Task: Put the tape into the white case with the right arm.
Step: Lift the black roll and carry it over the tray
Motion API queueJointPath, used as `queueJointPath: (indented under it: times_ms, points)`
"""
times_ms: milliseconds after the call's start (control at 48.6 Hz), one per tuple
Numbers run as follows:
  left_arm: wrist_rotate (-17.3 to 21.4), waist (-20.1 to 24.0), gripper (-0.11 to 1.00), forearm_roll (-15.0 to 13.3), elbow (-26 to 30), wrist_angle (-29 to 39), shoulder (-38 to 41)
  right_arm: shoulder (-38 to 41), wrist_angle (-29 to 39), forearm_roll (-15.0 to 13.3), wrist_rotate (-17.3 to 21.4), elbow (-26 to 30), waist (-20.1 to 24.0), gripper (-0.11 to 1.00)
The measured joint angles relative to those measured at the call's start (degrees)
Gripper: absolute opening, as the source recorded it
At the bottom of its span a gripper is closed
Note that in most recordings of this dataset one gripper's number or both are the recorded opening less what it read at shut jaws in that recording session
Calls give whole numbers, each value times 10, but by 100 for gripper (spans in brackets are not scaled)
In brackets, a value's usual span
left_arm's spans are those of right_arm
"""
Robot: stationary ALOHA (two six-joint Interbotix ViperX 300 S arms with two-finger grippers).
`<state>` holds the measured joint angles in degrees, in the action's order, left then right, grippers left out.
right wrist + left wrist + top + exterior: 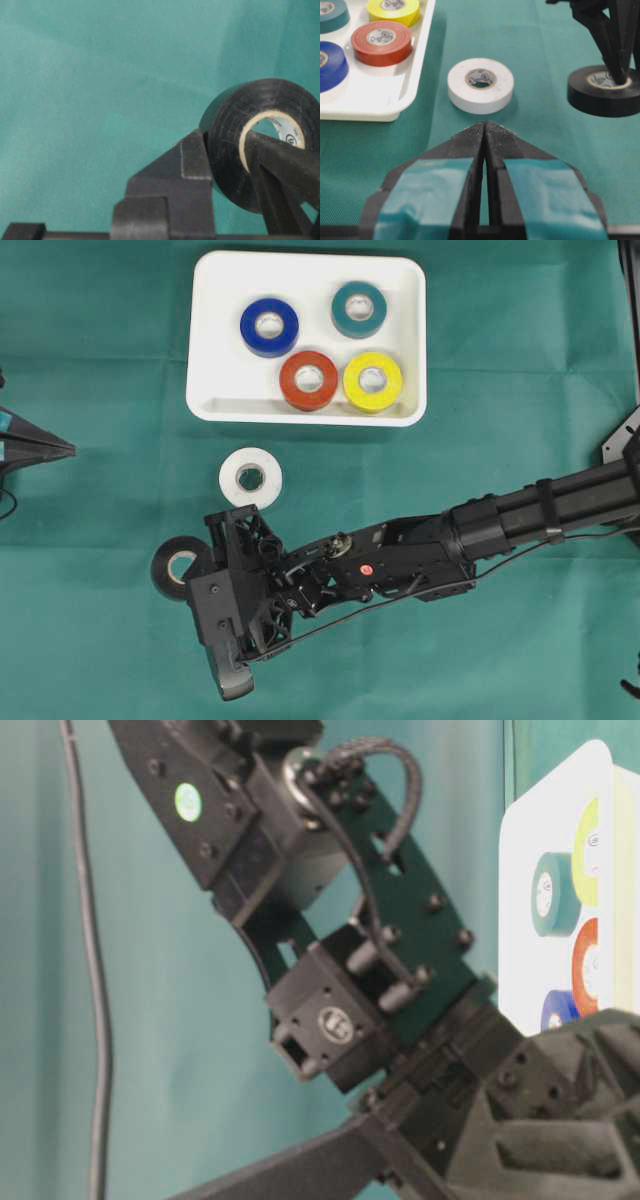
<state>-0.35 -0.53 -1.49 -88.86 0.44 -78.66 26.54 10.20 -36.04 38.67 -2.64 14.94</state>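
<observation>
At the left edge of the cloth, the left gripper [485, 131] sat parked with its jaws pressed together on nothing, well clear of the work. Just right of it, the black tape [178, 567] lay pinched through its wall by the right gripper [227, 142], one finger in the core and one outside, a hold suited to lifting it flat. The white tape [250, 477] lay between it and the case [215, 405], so the carry probably needed height. Blue, red, yellow and teal rolls filled much of the case, leaving room at its left end.
</observation>
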Motion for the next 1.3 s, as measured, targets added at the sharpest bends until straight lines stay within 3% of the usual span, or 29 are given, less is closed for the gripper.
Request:
queueJointPath:
  times_ms: [391, 617, 926, 1296]
  points:
    - [0, -1, 1, 1, 0, 0, -1, 0, 49, 0, -1, 0, -25, 1]
    - [0, -1, 1, 0, 0, 0, -1, -5, 77, -4, -1, 0, -82, 1]
    - [0, -1, 1, 1, 0, 0, -1, -22, 81, -32, -2, -11, -159, 1]
    - [0, -1, 1, 0, 0, 0, -1, -27, 80, -34, -1, -30, -228, 1]
